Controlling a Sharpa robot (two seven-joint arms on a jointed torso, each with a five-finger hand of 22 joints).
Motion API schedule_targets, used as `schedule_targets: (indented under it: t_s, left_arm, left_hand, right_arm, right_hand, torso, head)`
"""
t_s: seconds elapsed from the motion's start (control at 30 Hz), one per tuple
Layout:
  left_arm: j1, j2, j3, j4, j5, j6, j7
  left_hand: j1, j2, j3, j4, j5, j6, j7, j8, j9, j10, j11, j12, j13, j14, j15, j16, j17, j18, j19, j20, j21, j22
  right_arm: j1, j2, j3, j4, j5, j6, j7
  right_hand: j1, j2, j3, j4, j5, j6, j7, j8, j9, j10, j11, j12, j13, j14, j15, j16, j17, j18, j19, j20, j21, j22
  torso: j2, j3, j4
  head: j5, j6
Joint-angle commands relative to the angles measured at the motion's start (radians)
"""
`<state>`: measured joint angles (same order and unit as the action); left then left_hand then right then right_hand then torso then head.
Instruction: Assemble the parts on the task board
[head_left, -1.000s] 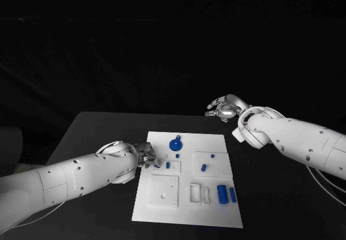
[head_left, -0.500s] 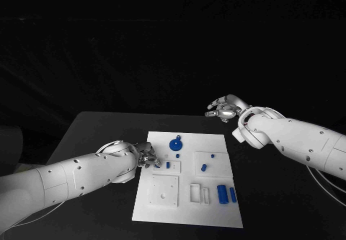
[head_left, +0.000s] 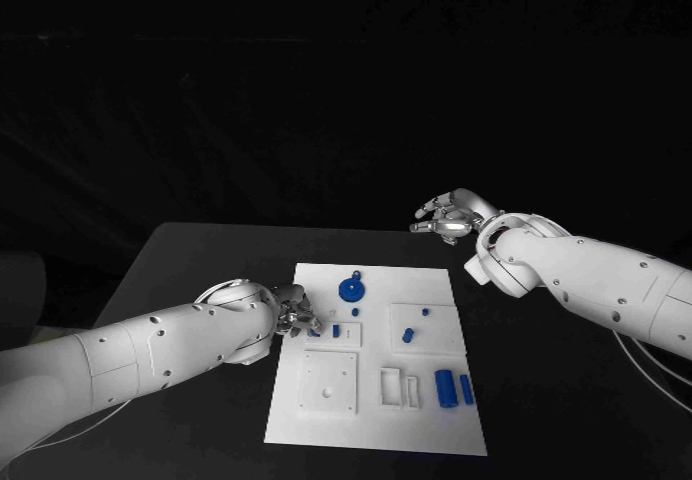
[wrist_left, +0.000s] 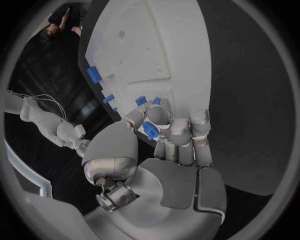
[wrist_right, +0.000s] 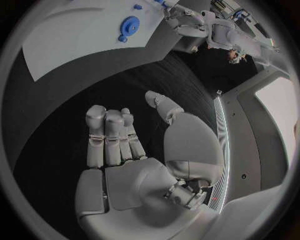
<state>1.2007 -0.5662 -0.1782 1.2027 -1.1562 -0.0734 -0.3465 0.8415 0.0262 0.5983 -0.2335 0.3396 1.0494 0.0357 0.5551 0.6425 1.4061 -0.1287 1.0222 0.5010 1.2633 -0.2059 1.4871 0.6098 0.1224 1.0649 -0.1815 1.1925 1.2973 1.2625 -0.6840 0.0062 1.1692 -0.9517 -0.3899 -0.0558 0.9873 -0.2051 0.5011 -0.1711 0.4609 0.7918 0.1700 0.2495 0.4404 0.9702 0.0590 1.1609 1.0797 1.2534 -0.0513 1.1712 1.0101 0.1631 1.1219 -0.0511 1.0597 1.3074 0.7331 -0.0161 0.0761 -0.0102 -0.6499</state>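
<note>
The white task board (head_left: 329, 415) lies mid-table. At its left edge my left hand (head_left: 293, 318) hovers low, fingers curled. In the left wrist view, that hand (wrist_left: 178, 137) pinches a small blue part (wrist_left: 150, 130) between thumb and fingers, just off the board (wrist_left: 156, 45). On the board sit a blue round disc (head_left: 352, 290), a short blue peg (head_left: 336, 329), a small blue piece (head_left: 408, 335) and two blue cylinders (head_left: 444, 388). My right hand (head_left: 450, 218) hangs raised beyond the board's far right corner, fingers apart and holding nothing (wrist_right: 125, 150).
White raised blocks with recesses stand on the board: a square plate (head_left: 329, 380) at front left and a slotted block (head_left: 394, 386) beside it. Black table (head_left: 188, 270) surrounds the board on every side.
</note>
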Motion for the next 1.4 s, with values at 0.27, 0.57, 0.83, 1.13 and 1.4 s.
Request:
schedule_targets:
  t_s: [0.27, 0.57, 0.83, 1.13, 1.4]
  left_arm:
    - [-0.007, 0.011, -0.005, -0.01, -0.003, 0.044, -0.007]
    - [-0.007, 0.016, -0.004, -0.012, -0.003, 0.047, -0.006]
    - [-0.007, 0.018, -0.004, -0.012, -0.003, 0.051, -0.007]
    - [-0.007, 0.019, -0.004, -0.019, -0.005, 0.044, -0.009]
    - [-0.007, 0.017, -0.004, -0.023, -0.007, 0.039, -0.01]
  left_hand:
    - [-0.033, 0.02, -0.004, 0.018, -0.004, 0.086, -0.055, 0.018, -0.007, -0.004, -0.002, 0.009, 0.0, 0.017, -0.027, 0.007, 0.003, 0.009, 0.0, -0.086, 0.004, 0.001]
    - [-0.049, 0.012, -0.006, 0.018, -0.07, 0.086, -0.056, 0.02, -0.011, -0.006, -0.003, 0.012, 0.0, 0.016, -0.028, 0.009, 0.004, 0.011, -0.002, -0.088, 0.006, 0.001]
    - [-0.058, -0.019, -0.01, 0.024, -0.114, 0.087, -0.057, 0.021, -0.014, -0.006, -0.003, 0.014, -0.001, 0.015, -0.029, 0.009, 0.004, 0.012, -0.002, -0.089, 0.005, 0.001]
    - [-0.064, -0.058, -0.013, 0.045, -0.197, 0.086, -0.057, 0.024, -0.019, -0.007, -0.004, 0.015, -0.004, 0.015, -0.03, 0.008, 0.004, 0.014, -0.001, -0.091, 0.004, -0.002]
    - [-0.07, -0.076, -0.015, 0.058, -0.217, 0.085, -0.058, 0.025, -0.021, -0.007, -0.004, 0.016, -0.005, 0.015, -0.03, 0.007, 0.004, 0.015, -0.002, -0.091, 0.003, -0.002]
  right_arm:
    - [-0.001, 0.002, 0.0, -0.001, -0.001, 0.012, 0.004]
    - [-0.003, 0.004, 0.0, -0.003, -0.001, 0.013, 0.005]
    - [-0.004, 0.004, 0.0, -0.004, -0.001, 0.012, 0.005]
    - [-0.004, 0.004, 0.0, -0.003, -0.001, 0.012, 0.005]
    - [-0.004, 0.004, 0.0, -0.003, -0.001, 0.012, 0.005]
  right_hand:
    - [-0.011, 0.001, 0.0, 0.004, 0.004, -0.001, 0.005, 0.001, -0.001, -0.008, 0.002, 0.005, -0.002, -0.009, 0.001, 0.006, -0.002, 0.099, 0.008, -0.002, -0.005, 0.016]
    - [-0.011, 0.001, 0.0, 0.004, 0.004, -0.001, 0.005, 0.001, -0.001, -0.008, 0.002, 0.005, -0.002, -0.009, 0.001, 0.006, -0.002, 0.099, 0.008, -0.002, -0.005, 0.016]
    - [-0.012, 0.001, -0.001, 0.004, 0.004, -0.001, 0.005, 0.001, -0.001, -0.008, 0.002, 0.005, -0.003, -0.009, 0.001, 0.006, -0.002, 0.099, 0.008, -0.003, -0.005, 0.016]
    - [-0.012, 0.001, -0.001, 0.004, 0.004, -0.001, 0.005, 0.001, -0.002, -0.008, 0.002, 0.005, -0.003, -0.01, 0.001, 0.006, -0.002, 0.099, 0.008, -0.003, -0.005, 0.016]
    - [-0.012, 0.001, -0.001, 0.004, 0.004, -0.001, 0.005, 0.001, -0.002, -0.008, 0.002, 0.006, -0.003, -0.01, 0.001, 0.006, -0.002, 0.099, 0.008, -0.003, -0.005, 0.016]
  torso:
    - [0.0, 0.0005, -0.0005]
    - [0.0, 0.0001, -0.0005]
    - [0.0, 0.0002, -0.0001]
    - [0.0, -0.0003, -0.0001]
    - [0.0, -0.0005, -0.0003]
  head:
    - [0.0, 0.002]
    - [-0.001, 0.002]
    - [-0.001, 0.0]
    - [-0.001, 0.0]
    - [-0.002, -0.001]
